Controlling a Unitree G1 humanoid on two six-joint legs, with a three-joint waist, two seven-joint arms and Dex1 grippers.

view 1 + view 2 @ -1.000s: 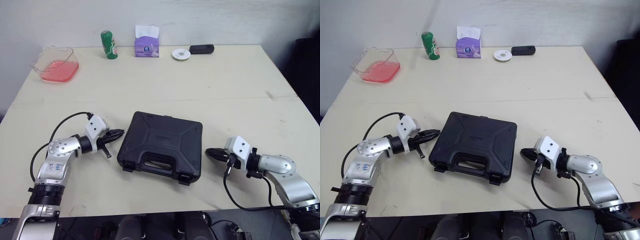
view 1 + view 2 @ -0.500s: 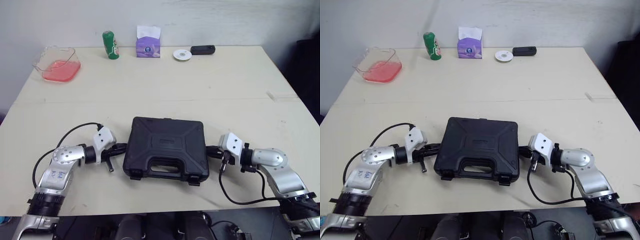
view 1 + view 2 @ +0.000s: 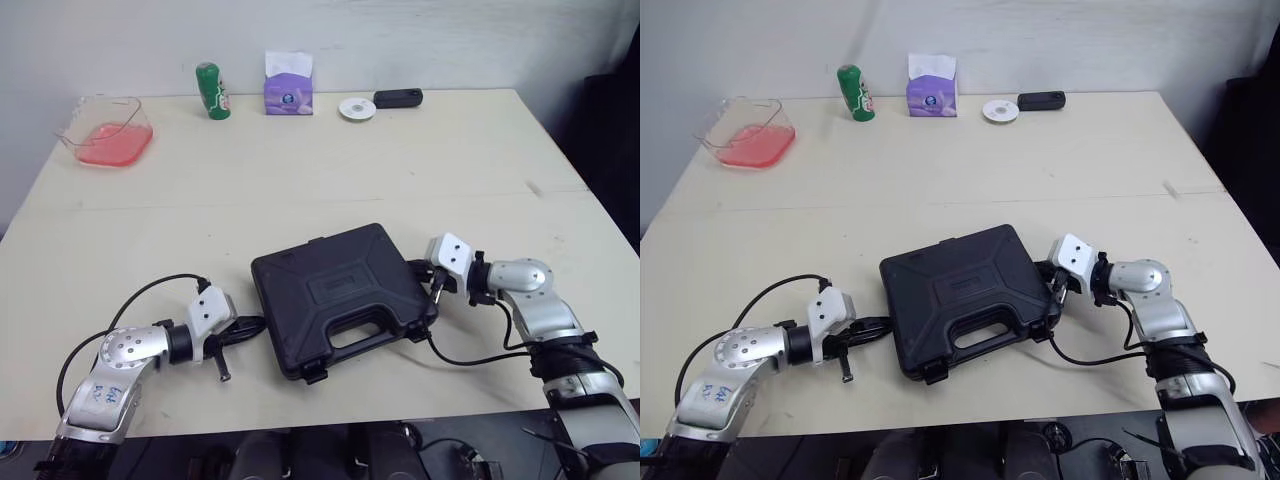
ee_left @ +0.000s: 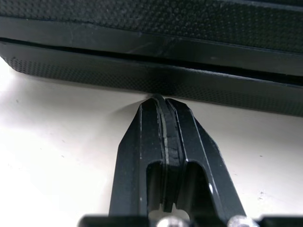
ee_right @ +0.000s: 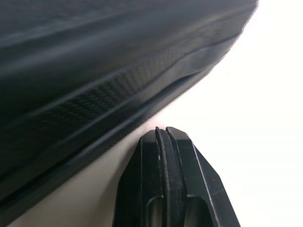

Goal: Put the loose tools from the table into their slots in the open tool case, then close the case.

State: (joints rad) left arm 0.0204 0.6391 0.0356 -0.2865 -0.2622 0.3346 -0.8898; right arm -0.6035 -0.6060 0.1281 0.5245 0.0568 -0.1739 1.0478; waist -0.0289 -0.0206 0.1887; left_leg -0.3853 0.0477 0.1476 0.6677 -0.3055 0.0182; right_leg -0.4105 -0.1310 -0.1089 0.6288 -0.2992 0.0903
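tool case (image 3: pixel 335 290) shut | long axis left-near to right-far | handle (image 3: pixel 357 336) nearward

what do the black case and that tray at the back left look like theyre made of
Tool case: probably moulded hard plastic in matte black. The left wrist view shows a fine pebbled grain along its edge, and the lid has pressed-in ribs.
Tray: clear plastic or glass, I cannot tell which. Its see-through walls show the pink contents inside.
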